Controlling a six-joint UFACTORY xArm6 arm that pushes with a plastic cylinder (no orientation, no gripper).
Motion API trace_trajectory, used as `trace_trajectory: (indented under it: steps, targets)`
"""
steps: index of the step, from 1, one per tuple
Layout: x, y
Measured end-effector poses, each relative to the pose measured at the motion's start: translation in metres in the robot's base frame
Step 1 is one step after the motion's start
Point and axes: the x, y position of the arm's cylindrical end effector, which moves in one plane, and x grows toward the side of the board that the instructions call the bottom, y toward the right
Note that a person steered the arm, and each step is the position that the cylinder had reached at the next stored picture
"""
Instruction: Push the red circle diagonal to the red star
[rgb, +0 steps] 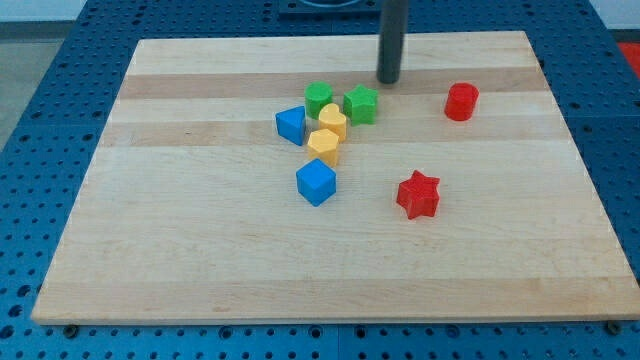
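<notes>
The red circle (461, 101) is a short red cylinder on the wooden board (200, 260), toward the view's upper right. The red star (418, 194) lies below it and a little to the left, well apart from it. My tip (388, 81) is the lower end of the dark rod coming down from the view's top. It stands left of the red circle with a clear gap, and just above and right of the green star (362, 104).
A cluster sits left of the tip: a green circle (318, 97), a yellow heart (333, 122), a yellow hexagon (323, 146), a blue triangular block (291, 125) and a blue cube (316, 182). A blue pegboard table (40, 120) surrounds the board.
</notes>
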Motion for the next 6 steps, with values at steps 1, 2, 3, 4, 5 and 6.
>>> trace_trajectory:
  steps: [1, 2, 3, 4, 5, 6]
  targets:
    - [0.0, 0.05]
    - [0.001, 0.076]
    - [0.017, 0.087]
    - [0.026, 0.088]
    - [0.044, 0.088]
    - [0.06, 0.088]
